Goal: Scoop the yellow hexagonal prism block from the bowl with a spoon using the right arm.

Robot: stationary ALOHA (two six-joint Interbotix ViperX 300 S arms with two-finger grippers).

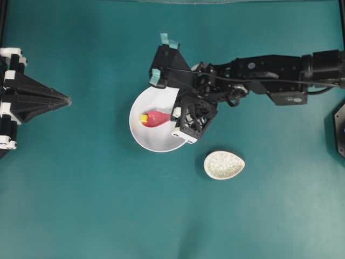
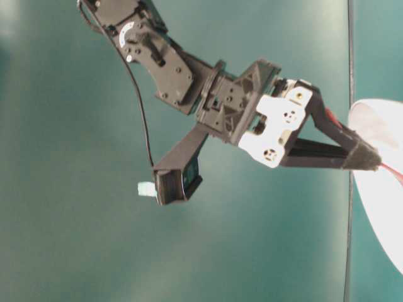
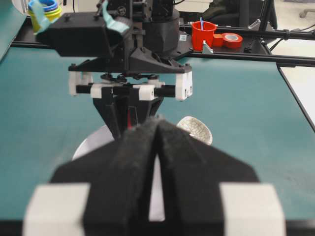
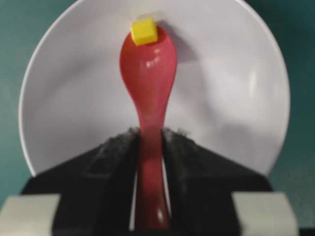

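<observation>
1. The right gripper (image 4: 150, 142) is clamped on the handle of the pink-red ceramic spoon (image 4: 147, 83). The handle runs between the two padded fingers (image 4: 115, 152), so the scoop extends straight ahead of the wrist, which suits pushing it under an object.
2. The scoop lies inside the white bowl (image 4: 74, 98), reaching toward the far wall.
3. The yellow hexagonal prism block (image 4: 143, 31) sits at the very tip of the scoop, touching its front lip. Whether it rests on the scoop or is pressed between the lip and the bowl wall cannot be told. As a judgement, the block is not yet secured in the hollow of the scoop.
4. In the overhead view the right arm (image 1: 269, 73) reaches across from the right, its wrist over the near rim of the bowl.
5. The left gripper (image 3: 157, 147) is parked well apart from the bowl, jaws pressed together and holding nothing.
6. A speckled beige oval dish (image 1: 223, 164) lies near the bowl, not touching it; it appears unused.
7. Count: one spoon, one yellow block, one bowl, one oval dish, two arms.
</observation>
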